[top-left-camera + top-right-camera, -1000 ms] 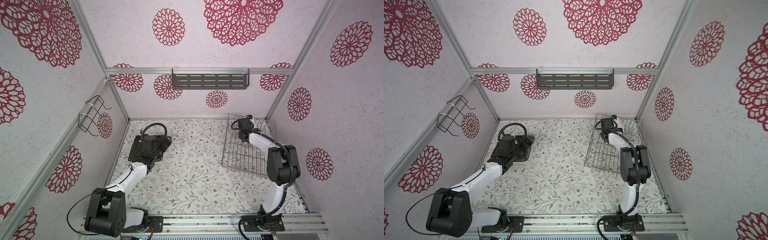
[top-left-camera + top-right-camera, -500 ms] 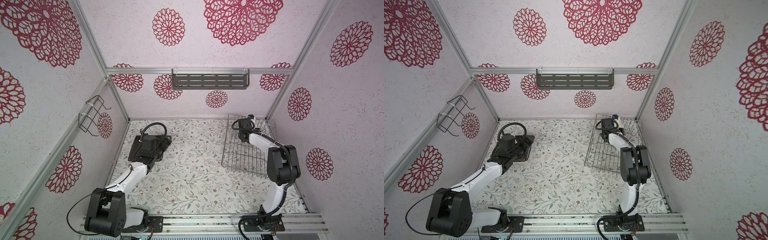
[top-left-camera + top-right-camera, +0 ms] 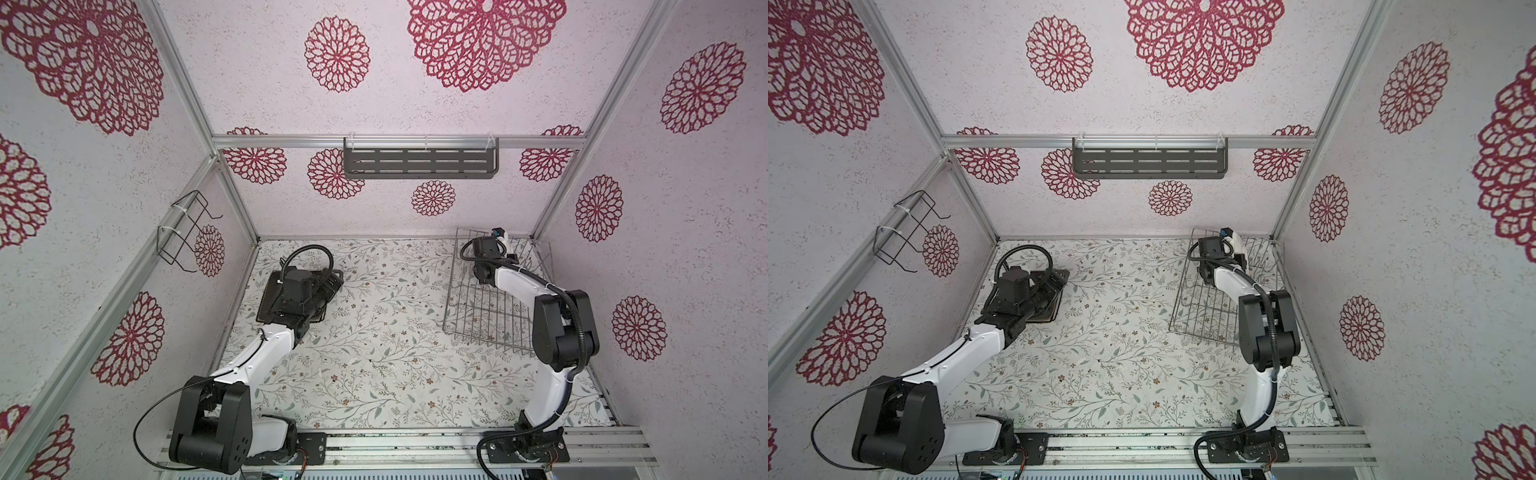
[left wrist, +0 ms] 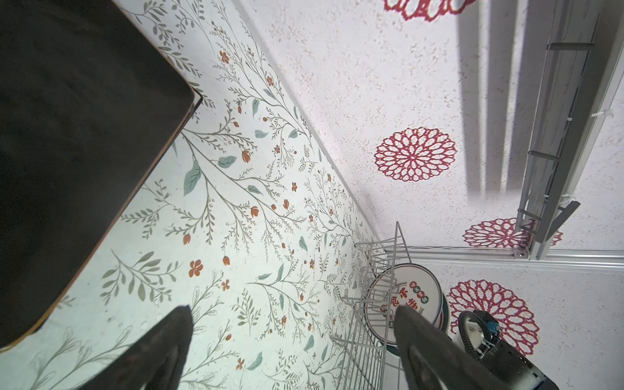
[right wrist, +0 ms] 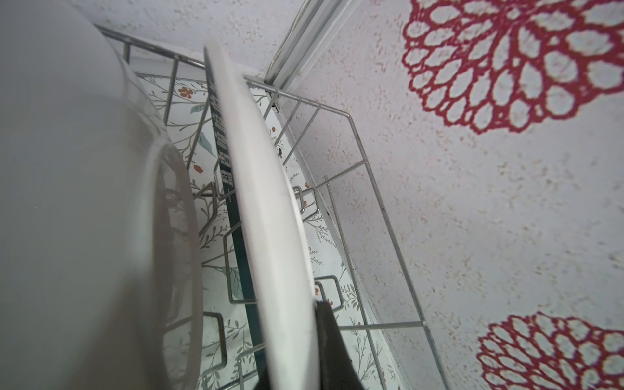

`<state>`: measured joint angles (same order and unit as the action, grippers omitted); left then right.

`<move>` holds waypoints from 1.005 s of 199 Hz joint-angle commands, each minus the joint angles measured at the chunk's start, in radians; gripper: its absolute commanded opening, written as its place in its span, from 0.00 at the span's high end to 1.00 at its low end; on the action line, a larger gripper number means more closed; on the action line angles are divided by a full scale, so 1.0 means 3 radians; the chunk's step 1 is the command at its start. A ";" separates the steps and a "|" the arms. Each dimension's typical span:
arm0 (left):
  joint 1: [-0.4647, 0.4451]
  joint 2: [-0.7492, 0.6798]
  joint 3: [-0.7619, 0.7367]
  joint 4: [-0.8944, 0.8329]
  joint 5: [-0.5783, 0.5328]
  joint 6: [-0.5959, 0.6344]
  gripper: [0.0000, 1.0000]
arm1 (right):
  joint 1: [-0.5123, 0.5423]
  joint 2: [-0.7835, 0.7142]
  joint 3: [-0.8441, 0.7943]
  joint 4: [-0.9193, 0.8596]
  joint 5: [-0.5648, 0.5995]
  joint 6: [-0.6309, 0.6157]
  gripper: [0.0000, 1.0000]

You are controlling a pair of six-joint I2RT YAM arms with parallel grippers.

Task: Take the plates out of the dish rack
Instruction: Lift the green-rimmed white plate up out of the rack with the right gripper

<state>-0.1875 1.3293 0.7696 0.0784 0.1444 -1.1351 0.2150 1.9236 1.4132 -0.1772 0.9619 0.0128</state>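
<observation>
The silver wire dish rack (image 3: 482, 316) (image 3: 1204, 316) stands at the right rear of the table. My right gripper (image 3: 498, 249) (image 5: 297, 320) reaches into its far end and is shut on the rim of a round white plate (image 5: 263, 202) standing upright between the prongs. A second white plate (image 5: 67, 169) stands right beside it. The left wrist view shows a round plate with red characters (image 4: 415, 297) in the rack (image 4: 368, 324). My left gripper (image 3: 328, 282) (image 4: 293, 320) hangs open and empty over a black square plate (image 3: 266, 303) (image 4: 67, 135) lying flat at the left rear.
A dark grey slotted shelf (image 3: 419, 162) hangs on the back wall. A small black wire bracket (image 3: 183, 232) is fixed to the left wall. The rack sits close to the right wall and the back corner post (image 5: 304, 33).
The right gripper has closed onto the white plate's rim. The left arm has not moved.
</observation>
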 commanded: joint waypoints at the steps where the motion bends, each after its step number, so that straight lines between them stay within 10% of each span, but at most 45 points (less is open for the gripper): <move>1: -0.0035 0.0032 0.0053 0.0145 0.0015 -0.0005 0.03 | 0.0015 -0.0139 0.0050 0.0229 0.0283 -0.0154 1.00; 200: -0.0118 0.0003 0.0108 0.0143 0.0099 -0.0048 0.03 | 0.0214 -0.0768 0.0039 0.0026 0.0300 -0.0201 1.00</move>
<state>-0.2028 1.3426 0.7696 0.1177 0.1741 -1.1561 0.2562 1.7874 1.4132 -0.1871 1.0000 -0.0357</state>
